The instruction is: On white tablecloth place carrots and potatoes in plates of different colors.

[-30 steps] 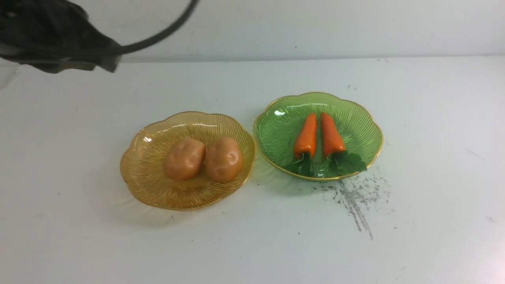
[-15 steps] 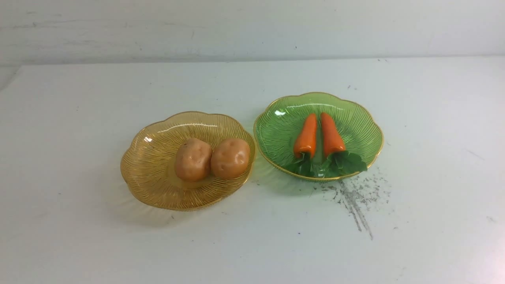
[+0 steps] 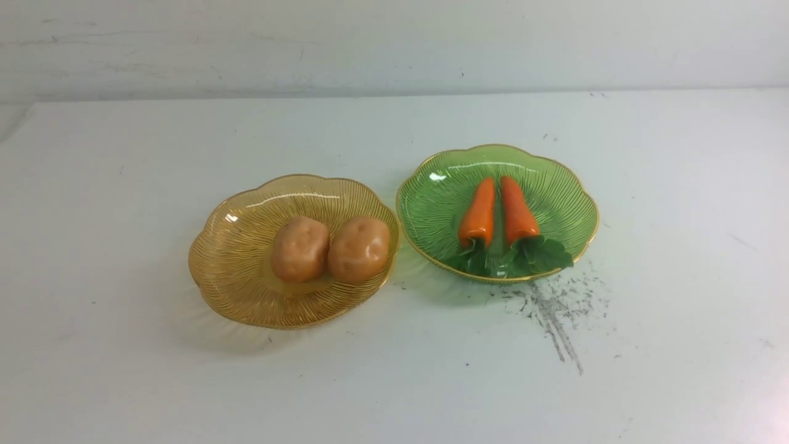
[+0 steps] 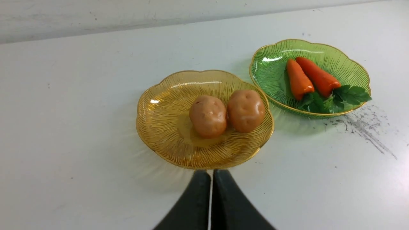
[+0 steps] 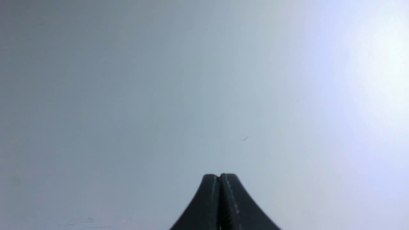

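Front view: the white tablecloth (image 3: 123, 370) carries two ribbed plates with gold rims, standing just beside each other. The amber plate (image 3: 234, 271) on the left holds the two potatoes (image 3: 299, 248), which touch side by side a little right of its middle. The green plate (image 3: 431, 203) on the right holds the two carrots (image 3: 479, 213), lying close together with tips pointing away from the robot and green leaves toward its near rim. A grey scuff mark (image 3: 555, 308) streaks the cloth just in front of the green plate. Neither claw shows in this view.

Left wrist view: the left gripper (image 4: 211, 174) has its two dark fingers pressed together with only a thin seam between them, and it holds nothing. The amber plate (image 4: 159, 121) lies ahead of the fingertips, its near rim well below and beyond them. The potatoes (image 4: 208, 116) sit in it, straight ahead of the claw. The green plate (image 4: 271, 73) with the carrots (image 4: 298, 80) lies farther ahead and off to the side, with the scuff mark (image 4: 364, 124) next to it.

Right wrist view: the right gripper (image 5: 219, 175) is likewise closed tight, fingers meeting, and empty. Ahead of it lies only bare, blurred wall (image 5: 127, 95); no plate, carrot or potato shows near this claw.
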Controlling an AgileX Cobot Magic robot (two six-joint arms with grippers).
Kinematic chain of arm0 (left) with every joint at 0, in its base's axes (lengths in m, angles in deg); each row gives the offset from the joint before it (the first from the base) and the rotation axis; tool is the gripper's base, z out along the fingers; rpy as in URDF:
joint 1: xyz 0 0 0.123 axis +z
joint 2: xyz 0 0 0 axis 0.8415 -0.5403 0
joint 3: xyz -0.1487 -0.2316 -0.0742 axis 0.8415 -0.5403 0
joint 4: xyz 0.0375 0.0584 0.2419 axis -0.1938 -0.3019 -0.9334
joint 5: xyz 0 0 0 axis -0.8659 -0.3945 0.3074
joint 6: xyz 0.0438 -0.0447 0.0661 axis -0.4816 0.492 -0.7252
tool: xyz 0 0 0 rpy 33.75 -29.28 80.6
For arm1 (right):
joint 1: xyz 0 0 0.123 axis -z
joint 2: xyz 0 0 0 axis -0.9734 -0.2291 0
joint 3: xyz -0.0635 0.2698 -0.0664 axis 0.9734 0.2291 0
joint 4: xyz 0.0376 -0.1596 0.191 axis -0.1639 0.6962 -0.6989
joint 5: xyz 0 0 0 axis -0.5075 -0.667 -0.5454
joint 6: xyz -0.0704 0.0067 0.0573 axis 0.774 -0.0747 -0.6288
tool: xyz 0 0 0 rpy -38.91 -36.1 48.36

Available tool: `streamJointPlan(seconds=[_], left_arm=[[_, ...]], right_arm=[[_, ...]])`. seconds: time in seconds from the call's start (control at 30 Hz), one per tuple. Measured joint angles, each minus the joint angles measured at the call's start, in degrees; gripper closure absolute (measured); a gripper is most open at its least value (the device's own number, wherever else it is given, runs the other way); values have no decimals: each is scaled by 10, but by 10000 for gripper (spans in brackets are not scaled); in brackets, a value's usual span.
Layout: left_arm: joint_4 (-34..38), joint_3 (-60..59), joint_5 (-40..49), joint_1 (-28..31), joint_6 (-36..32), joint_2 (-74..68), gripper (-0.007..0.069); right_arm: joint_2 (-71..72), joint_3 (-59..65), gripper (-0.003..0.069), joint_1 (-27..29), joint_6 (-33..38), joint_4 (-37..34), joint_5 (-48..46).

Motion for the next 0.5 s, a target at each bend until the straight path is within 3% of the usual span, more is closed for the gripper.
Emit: streamJointPlan(seconds=[0.5], left_arm=[[7, 0, 17, 0, 0, 3, 628]], right_arm=[[5, 0, 669, 0, 0, 31, 1]])
